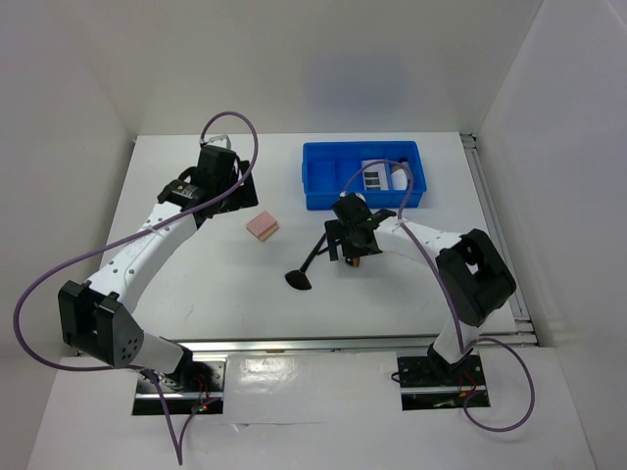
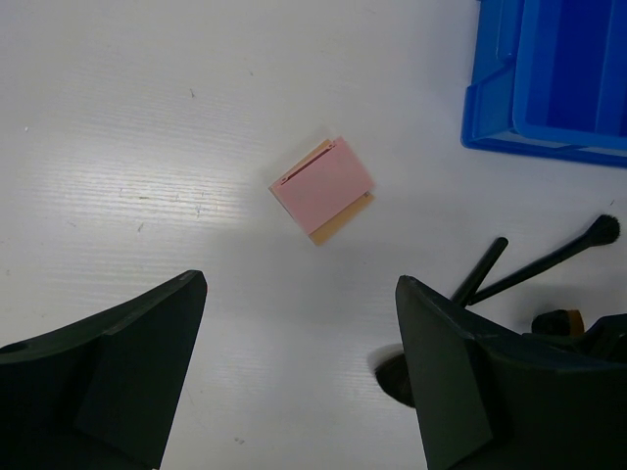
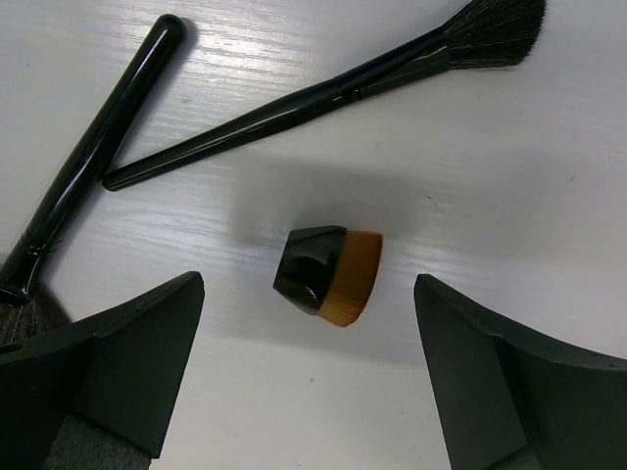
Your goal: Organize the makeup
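A pink square sponge (image 1: pixel 263 226) lies on the white table, ahead of my left gripper (image 2: pixel 299 377) in the left wrist view (image 2: pixel 323 189). That gripper is open, empty and above the table. My right gripper (image 3: pixel 309 377) is open and hovers just above a stubby orange-brown brush (image 3: pixel 328 274), which lies between and slightly ahead of its fingers, untouched. Two thin black brushes (image 3: pixel 323 93) (image 3: pixel 93 157) lie crossed beyond it; one shows in the top view (image 1: pixel 306 264). The flat pale palette (image 1: pixel 375 176) and white egg-shaped piece (image 1: pixel 402 177) sit in the blue bin.
The blue divided bin (image 1: pixel 333 174) stands at the back centre-right, its corner also in the left wrist view (image 2: pixel 549 88). The left arm's purple cable loops above the table's left side. White walls close in the table on three sides.
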Action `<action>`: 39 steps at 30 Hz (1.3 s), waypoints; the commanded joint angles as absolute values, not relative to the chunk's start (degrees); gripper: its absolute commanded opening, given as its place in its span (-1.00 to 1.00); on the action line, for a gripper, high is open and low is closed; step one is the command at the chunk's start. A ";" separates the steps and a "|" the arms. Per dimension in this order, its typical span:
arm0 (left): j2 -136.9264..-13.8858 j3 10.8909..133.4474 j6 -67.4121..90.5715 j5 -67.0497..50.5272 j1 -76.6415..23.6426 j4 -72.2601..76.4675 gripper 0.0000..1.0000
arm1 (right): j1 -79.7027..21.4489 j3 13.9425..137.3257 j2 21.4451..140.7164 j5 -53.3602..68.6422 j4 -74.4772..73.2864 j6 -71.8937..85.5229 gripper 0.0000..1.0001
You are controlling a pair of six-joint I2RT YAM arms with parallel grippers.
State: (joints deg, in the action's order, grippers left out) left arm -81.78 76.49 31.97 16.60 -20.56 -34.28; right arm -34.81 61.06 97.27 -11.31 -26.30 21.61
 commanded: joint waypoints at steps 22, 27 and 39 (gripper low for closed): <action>-80.42 76.90 33.05 16.35 -20.57 -32.70 0.84 | -33.84 62.49 97.73 -6.87 -29.09 34.36 0.96; -80.42 76.90 33.05 16.35 -20.57 -32.70 0.84 | -33.84 62.49 98.87 -4.75 -28.48 36.21 0.96; -79.89 76.38 33.05 16.87 -20.57 -32.70 0.84 | -33.84 65.56 103.70 -11.16 -27.94 33.75 0.79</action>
State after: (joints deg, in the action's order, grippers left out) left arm -81.76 76.47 31.97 16.62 -20.56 -34.28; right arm -34.13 62.83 101.93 -7.75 -27.88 34.57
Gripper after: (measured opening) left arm 0.920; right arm 0.899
